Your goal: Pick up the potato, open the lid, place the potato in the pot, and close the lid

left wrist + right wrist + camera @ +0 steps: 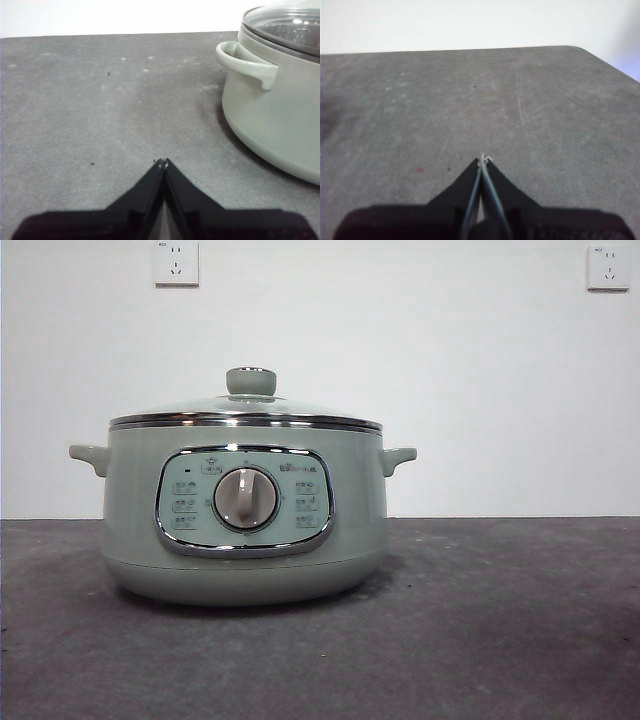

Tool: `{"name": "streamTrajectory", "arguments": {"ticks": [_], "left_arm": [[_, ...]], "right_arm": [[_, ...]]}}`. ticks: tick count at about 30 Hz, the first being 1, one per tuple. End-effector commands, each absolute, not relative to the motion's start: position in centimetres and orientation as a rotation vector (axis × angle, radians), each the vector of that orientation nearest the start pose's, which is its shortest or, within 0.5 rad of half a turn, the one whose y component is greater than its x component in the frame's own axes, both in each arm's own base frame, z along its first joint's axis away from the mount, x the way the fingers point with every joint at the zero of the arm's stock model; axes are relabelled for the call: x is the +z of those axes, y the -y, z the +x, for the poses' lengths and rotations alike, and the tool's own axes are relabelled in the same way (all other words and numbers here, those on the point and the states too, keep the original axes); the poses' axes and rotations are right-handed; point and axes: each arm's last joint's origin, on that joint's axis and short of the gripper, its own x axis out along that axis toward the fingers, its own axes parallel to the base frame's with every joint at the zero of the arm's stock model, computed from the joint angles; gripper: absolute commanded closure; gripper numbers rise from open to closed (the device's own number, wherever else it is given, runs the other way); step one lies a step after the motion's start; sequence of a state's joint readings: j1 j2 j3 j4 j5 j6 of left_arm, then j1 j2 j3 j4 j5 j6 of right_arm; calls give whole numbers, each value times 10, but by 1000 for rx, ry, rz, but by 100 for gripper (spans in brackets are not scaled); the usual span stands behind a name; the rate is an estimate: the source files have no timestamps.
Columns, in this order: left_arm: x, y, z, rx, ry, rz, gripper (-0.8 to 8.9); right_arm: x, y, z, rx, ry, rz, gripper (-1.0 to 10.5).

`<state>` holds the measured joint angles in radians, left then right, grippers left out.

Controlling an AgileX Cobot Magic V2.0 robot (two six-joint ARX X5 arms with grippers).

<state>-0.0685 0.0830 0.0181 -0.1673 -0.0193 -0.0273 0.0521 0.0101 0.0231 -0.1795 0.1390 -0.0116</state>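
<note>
The pale sage-green pot (245, 515) stands on the grey table, its control panel and grey dial facing the front view. The glass lid (245, 412) with its green knob sits shut on the pot. In the left wrist view the pot (275, 110) shows one side handle and the lid (287, 27) on top; my left gripper (162, 162) is shut with nothing in it, low over the table and apart from that handle. My right gripper (483, 159) is shut and empty over bare table. The potato is out of view.
A grey table top (500, 640) stretches around the pot. A white wall with two sockets (176, 262) stands behind. In the right wrist view the table's far edge and a rounded corner (580, 49) show.
</note>
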Motion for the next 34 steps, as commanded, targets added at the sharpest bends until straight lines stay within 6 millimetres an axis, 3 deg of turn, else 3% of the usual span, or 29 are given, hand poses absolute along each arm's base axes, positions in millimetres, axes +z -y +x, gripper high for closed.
{"name": "streamTrajectory", "arguments": {"ticks": [1, 34], "left_arm": [[144, 6, 100, -46, -243, -23, 816], [144, 6, 100, -45, -244, -22, 816]], "right_arm": [[150, -2, 96, -43, -178, -97, 946], [150, -3, 96, -21, -177, -113, 946]]}}
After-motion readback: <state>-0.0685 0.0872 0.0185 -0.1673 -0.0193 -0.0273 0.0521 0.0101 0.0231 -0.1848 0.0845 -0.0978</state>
